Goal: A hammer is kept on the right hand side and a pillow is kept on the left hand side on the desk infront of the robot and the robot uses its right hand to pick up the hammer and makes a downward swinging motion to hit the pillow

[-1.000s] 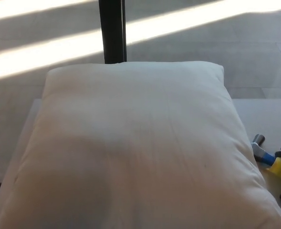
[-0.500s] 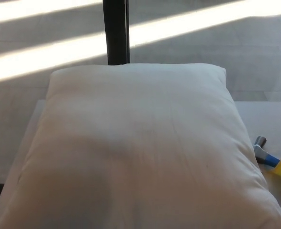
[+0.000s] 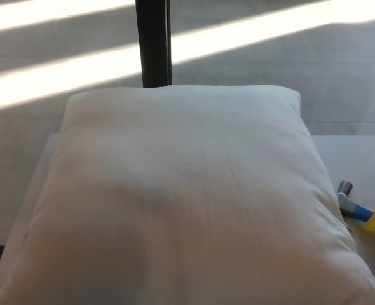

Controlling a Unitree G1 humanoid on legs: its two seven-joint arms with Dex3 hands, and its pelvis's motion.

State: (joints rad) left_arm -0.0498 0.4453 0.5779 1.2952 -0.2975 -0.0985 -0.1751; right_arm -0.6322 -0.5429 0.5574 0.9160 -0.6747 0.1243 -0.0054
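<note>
While the pillow (image 3: 181, 203) filled our desk (image 3: 359, 155), the hammer (image 3: 364, 213) lay just beside it (neither hand showed, fingers unknowable).

we see the large white fabric pillow (image 3: 181, 203) run off the bottom edge, covering most of the pale desk (image 3: 359, 159). the hammer with its metal head and blue-and-yellow handle (image 3: 359, 208) is cut by the right edge, its near side tucked behind the pillow.
</note>
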